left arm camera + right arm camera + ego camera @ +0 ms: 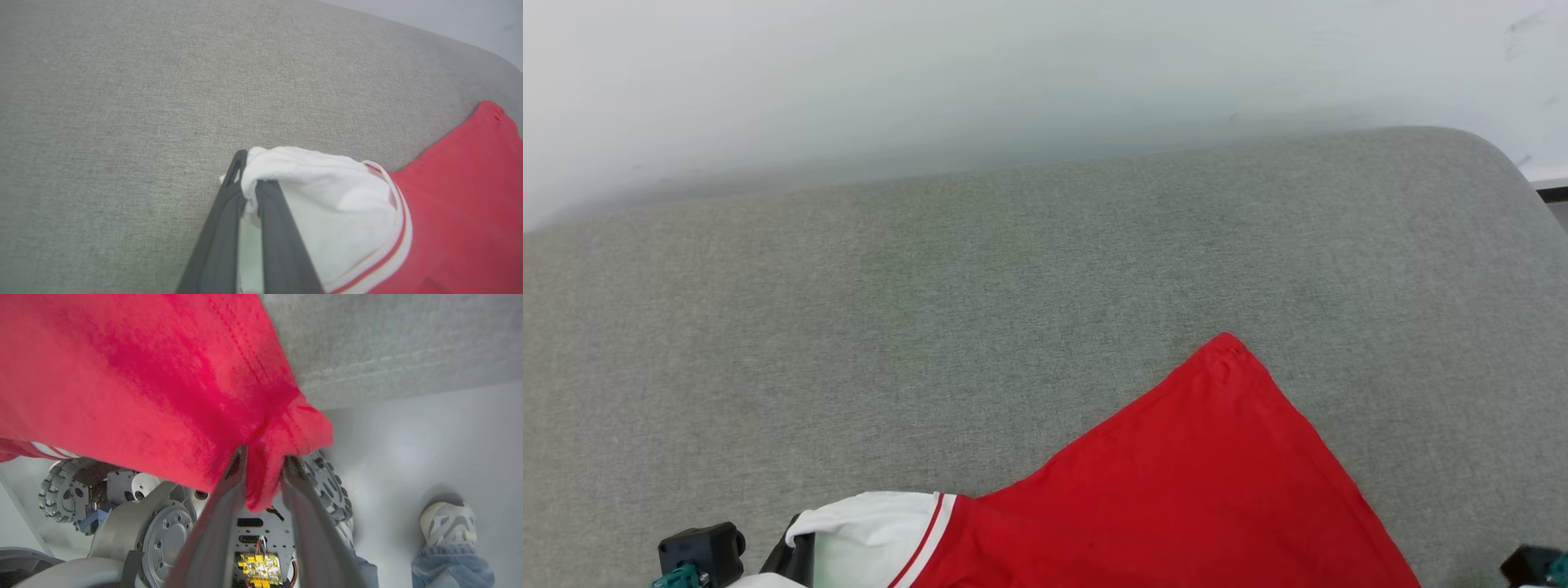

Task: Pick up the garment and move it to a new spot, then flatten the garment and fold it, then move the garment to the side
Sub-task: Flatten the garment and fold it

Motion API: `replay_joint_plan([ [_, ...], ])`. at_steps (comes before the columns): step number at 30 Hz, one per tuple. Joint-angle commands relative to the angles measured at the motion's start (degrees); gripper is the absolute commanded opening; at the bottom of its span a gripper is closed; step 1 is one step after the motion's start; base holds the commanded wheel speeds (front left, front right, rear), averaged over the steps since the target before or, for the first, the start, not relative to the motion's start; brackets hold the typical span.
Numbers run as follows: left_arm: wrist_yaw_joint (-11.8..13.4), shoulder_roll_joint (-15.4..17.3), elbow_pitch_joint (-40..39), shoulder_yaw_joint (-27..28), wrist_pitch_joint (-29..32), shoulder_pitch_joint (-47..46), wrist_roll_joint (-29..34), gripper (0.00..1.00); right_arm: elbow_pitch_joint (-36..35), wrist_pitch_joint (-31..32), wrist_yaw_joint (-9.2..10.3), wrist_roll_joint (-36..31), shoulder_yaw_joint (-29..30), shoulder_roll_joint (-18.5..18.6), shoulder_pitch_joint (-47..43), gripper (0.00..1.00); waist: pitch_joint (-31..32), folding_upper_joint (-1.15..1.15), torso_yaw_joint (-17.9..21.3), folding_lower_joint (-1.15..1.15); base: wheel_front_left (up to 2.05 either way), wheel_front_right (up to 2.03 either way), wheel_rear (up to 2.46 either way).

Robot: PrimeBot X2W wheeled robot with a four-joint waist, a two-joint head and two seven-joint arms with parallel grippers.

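The garment (1176,490) is a red T-shirt with a white sleeve (874,523) edged in red and white trim. It lies spread over the near part of a grey upholstered surface (931,286), with one red corner pointing away from me. My left gripper (250,179) is shut on the bunched white sleeve (327,204) at the lower left of the head view. In the right wrist view, my right gripper (264,459) pinches a fold of the red cloth (143,375) at the surface's near edge, and the fabric hangs over that edge.
A pale wall (1013,65) rises behind the grey surface, whose rounded corner (1486,155) is at the far right. Below the near edge are my wheeled base (122,506), pale floor (408,437), and a person's shoe (447,522) and jeans leg.
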State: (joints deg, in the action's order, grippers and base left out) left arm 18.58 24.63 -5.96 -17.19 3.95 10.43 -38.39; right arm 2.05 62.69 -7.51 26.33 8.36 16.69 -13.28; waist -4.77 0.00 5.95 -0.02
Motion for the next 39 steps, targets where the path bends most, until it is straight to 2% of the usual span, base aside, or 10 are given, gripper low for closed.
replay_joint_plan([
  [1,0.19,0.30,-0.50,0.07,0.26,0.32,-0.09,0.00,-2.08,-3.77,0.04,0.00,1.73,-1.73,0.34,1.00,0.02,0.00,0.86,0.02,0.00,0.00,0.00],
  [8,0.29,0.54,-1.20,-0.43,0.74,-1.52,0.43,0.00,-5.43,-27.42,0.04,-2.03,4.91,-3.31,9.54,1.00,-1.61,0.00,0.59,0.02,0.00,0.00,0.00],
  [13,0.20,0.40,-2.21,-1.07,0.81,-3.34,1.19,0.00,-1.39,-33.32,0.04,-0.55,2.30,-2.79,18.10,1.00,-4.26,0.00,-0.55,0.02,0.00,0.00,0.00],
  [16,-0.05,0.30,-3.01,-1.89,1.02,-4.79,1.97,0.00,1.89,-29.28,0.04,0.40,-0.88,-1.95,24.02,1.00,-6.28,0.00,-1.57,0.02,0.00,0.00,0.00],
  [24,-0.42,-0.68,-4.93,-3.84,1.11,-9.27,3.82,0.00,7.19,-9.00,0.04,-1.49,-9.00,-1.35,36.33,1.00,-11.13,0.00,-5.28,0.02,0.00,0.00,0.00],
  [35,-1.67,-2.68,-3.54,-5.61,-0.02,-12.89,4.03,0.00,18.87,-0.17,0.03,-4.03,-14.44,-2.20,42.70,1.00,-14.82,0.00,-8.57,0.02,0.00,0.00,0.00],
  [36,-1.74,-2.79,-3.27,-5.62,-0.08,-13.07,3.99,0.00,19.75,0.53,0.02,-3.69,-15.06,-2.60,42.29,0.90,-14.82,0.00,-8.69,0.02,0.00,0.00,0.00],
  [37,-1.81,-2.84,-3.01,-5.63,-0.22,-13.21,3.89,0.00,20.29,0.80,0.02,-3.53,-15.71,-2.87,42.05,0.42,-14.82,0.00,-8.78,0.02,0.00,0.00,0.00],
  [38,-1.78,-2.88,-2.77,-5.67,-0.30,-13.35,3.86,0.00,20.92,1.21,0.01,-3.15,-16.16,-2.88,41.98,0.14,-14.80,0.00,-8.87,0.02,0.00,0.00,0.00],
  [39,-1.85,-3.00,-2.55,-5.71,-0.30,-13.40,3.76,0.00,21.52,1.46,0.01,-2.84,-16.47,-2.90,41.88,0.00,-14.73,0.00,-8.96,0.02,0.00,0.00,0.00],
])
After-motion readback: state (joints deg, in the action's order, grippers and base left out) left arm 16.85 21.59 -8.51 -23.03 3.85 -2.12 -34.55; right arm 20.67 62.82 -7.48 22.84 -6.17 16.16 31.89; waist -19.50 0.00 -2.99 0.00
